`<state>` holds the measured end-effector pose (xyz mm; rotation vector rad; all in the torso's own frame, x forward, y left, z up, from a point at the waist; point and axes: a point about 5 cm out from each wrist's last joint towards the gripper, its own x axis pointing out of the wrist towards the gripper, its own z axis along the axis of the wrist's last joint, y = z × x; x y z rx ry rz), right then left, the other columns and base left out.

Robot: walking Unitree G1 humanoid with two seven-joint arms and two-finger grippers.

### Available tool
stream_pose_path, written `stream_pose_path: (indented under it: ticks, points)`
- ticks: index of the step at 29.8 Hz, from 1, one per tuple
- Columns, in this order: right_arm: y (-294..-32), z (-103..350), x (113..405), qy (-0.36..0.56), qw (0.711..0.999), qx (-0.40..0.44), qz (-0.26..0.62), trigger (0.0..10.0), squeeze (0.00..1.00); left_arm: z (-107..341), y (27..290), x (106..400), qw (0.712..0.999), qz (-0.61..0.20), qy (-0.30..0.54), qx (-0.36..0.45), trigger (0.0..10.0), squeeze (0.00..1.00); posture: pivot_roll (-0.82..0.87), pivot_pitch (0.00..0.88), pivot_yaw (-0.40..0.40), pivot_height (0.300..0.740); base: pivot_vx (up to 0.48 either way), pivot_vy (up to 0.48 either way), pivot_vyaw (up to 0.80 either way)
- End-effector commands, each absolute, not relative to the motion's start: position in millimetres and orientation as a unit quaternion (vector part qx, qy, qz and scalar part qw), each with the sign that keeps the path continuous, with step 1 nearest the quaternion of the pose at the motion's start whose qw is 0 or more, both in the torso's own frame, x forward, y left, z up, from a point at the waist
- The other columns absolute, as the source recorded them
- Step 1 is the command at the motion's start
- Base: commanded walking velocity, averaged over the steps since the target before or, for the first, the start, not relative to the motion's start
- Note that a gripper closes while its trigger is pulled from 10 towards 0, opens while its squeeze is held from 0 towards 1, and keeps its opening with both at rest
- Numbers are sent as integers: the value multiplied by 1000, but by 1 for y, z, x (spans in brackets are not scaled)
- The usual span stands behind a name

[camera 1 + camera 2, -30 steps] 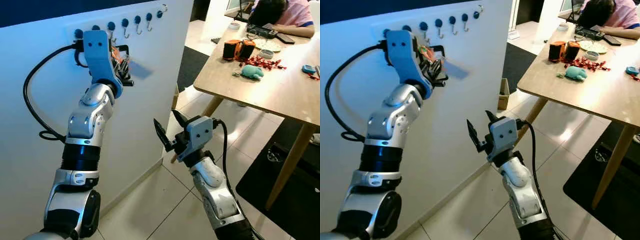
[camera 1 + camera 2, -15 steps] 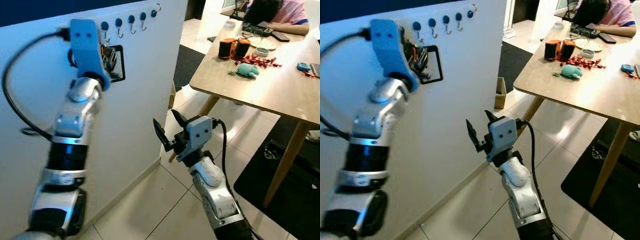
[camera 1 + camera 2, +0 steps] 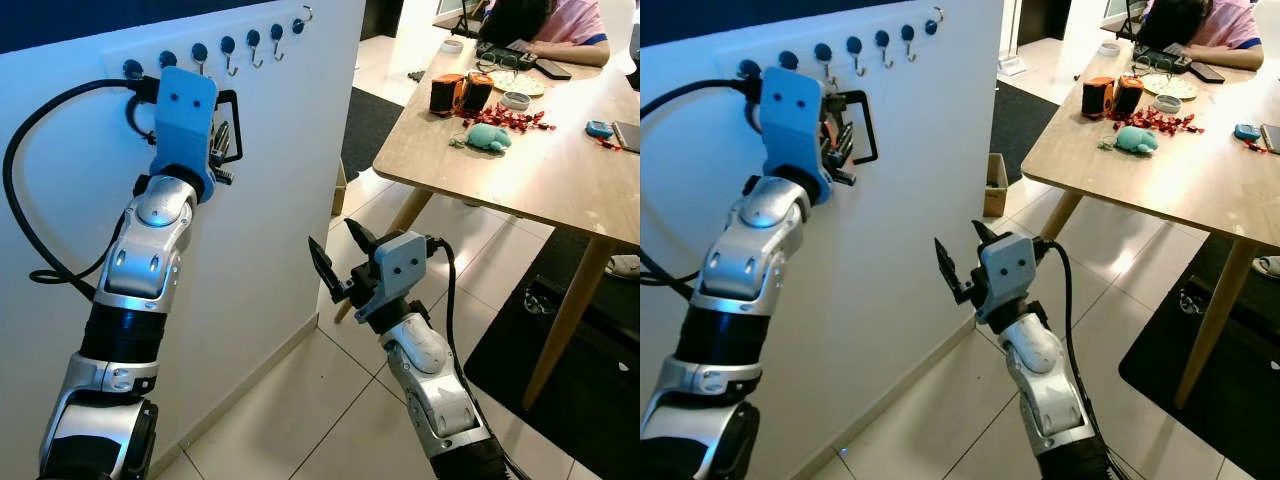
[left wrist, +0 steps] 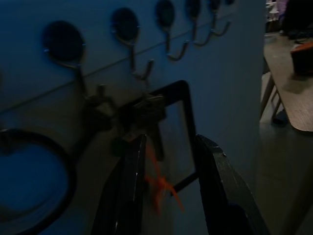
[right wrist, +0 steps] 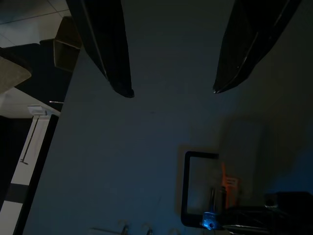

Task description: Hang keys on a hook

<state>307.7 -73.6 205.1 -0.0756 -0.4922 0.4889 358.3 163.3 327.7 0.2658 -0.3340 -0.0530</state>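
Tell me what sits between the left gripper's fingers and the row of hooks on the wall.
In the left wrist view, the bunch of keys with its orange tag lies between the left gripper and the hooks.

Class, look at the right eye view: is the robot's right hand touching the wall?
No: the right hand hangs open in the air, apart from the white wall.

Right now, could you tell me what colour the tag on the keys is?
Orange tag, clearest in the left wrist view.

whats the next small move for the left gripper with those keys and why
Probably ease the left gripper slightly back from the wall. In the left wrist view the keys seem to hang from a hook, with the fingers apart around them, though the view is too dark for certainty.
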Motion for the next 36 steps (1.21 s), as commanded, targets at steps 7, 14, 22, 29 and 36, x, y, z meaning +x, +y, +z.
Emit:
stream_pose_path:
  ticks: [7, 14, 22, 29, 36]
  points:
    - [-74, 204, 307, -239, 940, -39, 240, 10000, 0, 335, 166, 334, 967, -99, -223, 67, 10000, 0, 124, 190, -1, 740, 0, 0, 0]
    - [-72, 203, 307, -238, 939, -38, 245, 10000, 0, 336, 175, 340, 971, -33, -226, 73, 10000, 0, 127, 188, -5, 740, 0, 0, 0]
    - [-72, 204, 308, -240, 939, -39, 245, 10000, 0, 328, 184, 348, 976, 16, -199, 92, 10000, 0, 125, 183, -6, 740, 0, 0, 0]
    - [-72, 205, 308, -241, 938, -39, 247, 10000, 0, 326, 174, 359, 978, 23, -190, 81, 9686, 0, 125, 183, -6, 740, 0, 0, 0]
    - [-72, 204, 307, -239, 939, -40, 246, 10000, 0, 327, 169, 363, 979, 25, -189, 76, 8902, 0, 119, 188, -4, 740, 0, 0, 0]
